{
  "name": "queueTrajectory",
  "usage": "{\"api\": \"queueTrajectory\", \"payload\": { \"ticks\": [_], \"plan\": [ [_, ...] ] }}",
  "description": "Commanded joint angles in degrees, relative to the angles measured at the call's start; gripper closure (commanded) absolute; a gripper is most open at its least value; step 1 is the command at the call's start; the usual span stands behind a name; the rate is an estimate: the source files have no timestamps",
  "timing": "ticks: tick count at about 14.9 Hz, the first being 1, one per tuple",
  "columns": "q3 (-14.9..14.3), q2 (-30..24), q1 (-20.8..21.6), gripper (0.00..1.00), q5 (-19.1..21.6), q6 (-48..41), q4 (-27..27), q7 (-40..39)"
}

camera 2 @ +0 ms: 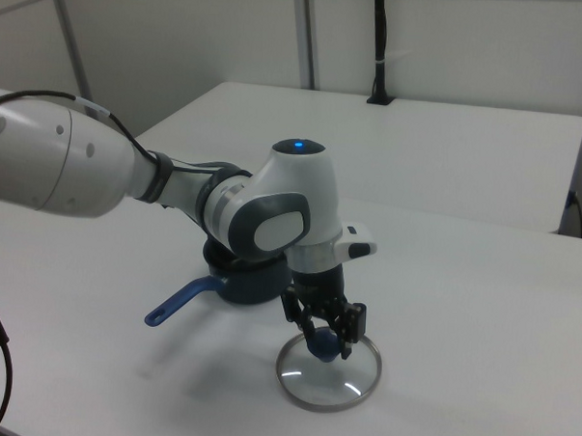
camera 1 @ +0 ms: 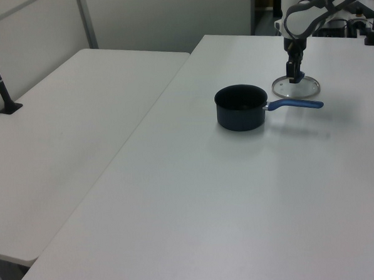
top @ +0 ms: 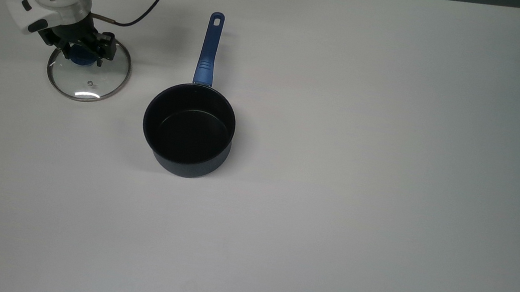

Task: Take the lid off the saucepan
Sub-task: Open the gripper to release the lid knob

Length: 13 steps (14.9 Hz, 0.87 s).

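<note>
1. Two task things sat apart on the white desk: the lid lay flat near the top view's left edge, and the saucepan stood uncovered to the top view's right of it, with bare desk between them.
2. The saucepan stood upright and looked empty, its dark inside open to the camera, and its blue handle ran straight toward the top view's upper edge, the slot at its far end.
3. The hand hung straight down over the lid with its fingers on either side of the blue knob; they looked pressed on the knob, though true contact could not be told for sure.
4. In the right view the hand stood over the knob in the same way, and the lid's metal rim lay on the desk in front of the saucepan.
5. In the left view the lid lay just behind the saucepan's handle, with the hand above it and the pot body toward the left view's left.
6. A black cable looped from the arm above the hand.
</note>
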Motion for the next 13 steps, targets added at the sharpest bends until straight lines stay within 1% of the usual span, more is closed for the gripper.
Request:
{"api": "queueTrajectory", "payload": {
  "ticks": [1, 2, 3, 7, 10, 12, 13],
  "plan": [
    [-0.4, 0.8, 0.0, 0.35, -0.8, 0.7, -2.2, -1.3],
    [-0.4, 0.8, 0.0, 0.10, -0.8, 0.7, -2.1, -1.0],
    [-0.6, 0.7, 0.0, 0.00, -0.7, 0.5, -2.1, -0.5],
    [-0.6, -1.4, 0.2, 0.00, -0.5, -1.6, -0.7, 2.7],
    [-0.4, -4.1, 0.9, 0.00, 0.0, -7.1, 2.2, 3.4],
    [0.8, -7.1, 1.5, 0.00, 0.0, -9.4, 2.8, 7.4],
    [2.0, -9.0, 1.9, 0.00, -0.1, -10.3, 2.8, 9.8]
  ]
}}
